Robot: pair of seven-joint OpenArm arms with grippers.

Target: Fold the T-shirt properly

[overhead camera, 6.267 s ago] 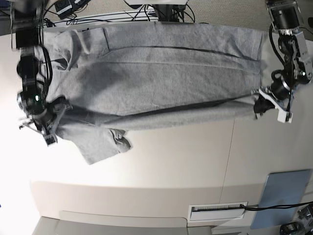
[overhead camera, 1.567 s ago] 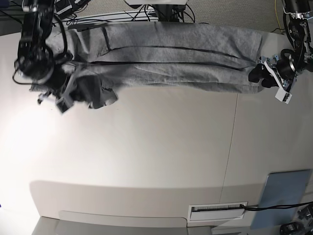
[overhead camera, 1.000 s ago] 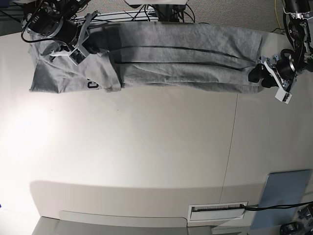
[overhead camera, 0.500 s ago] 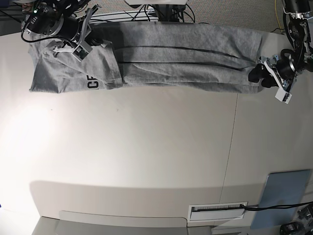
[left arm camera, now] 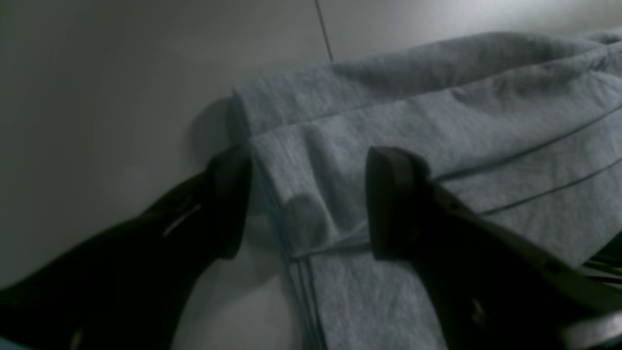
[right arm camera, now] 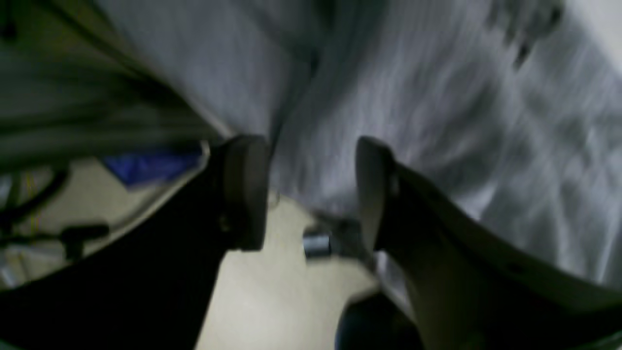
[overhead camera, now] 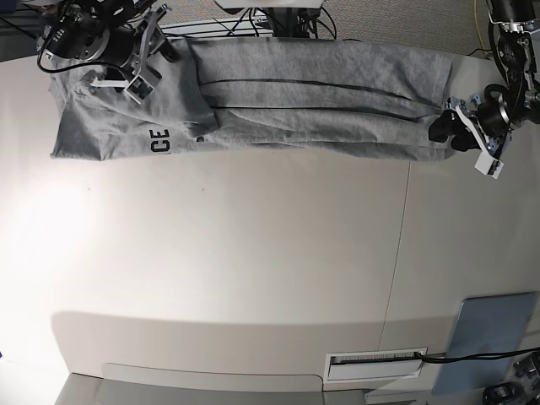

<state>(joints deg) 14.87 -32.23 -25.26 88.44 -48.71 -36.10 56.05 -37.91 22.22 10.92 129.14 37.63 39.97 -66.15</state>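
The heather-grey T-shirt lies folded into a long band along the table's far edge. Black letters "CE" show on a flap at its left end. My right gripper is over that left end. In the blurred right wrist view it is open and empty, with grey cloth behind its fingers. My left gripper is at the shirt's right end. In the left wrist view it is open, its fingers astride the layered hem corner, which lies on the table.
Cables run along the far table edge behind the shirt. A seam crosses the white table. A blue-grey pad and a white slotted panel lie at the near right.
The lettered flap at the shirt's left end has spread a little further right and lies flatter. My right gripper has drawn slightly up and away from it. The left gripper has moved a little and opened.
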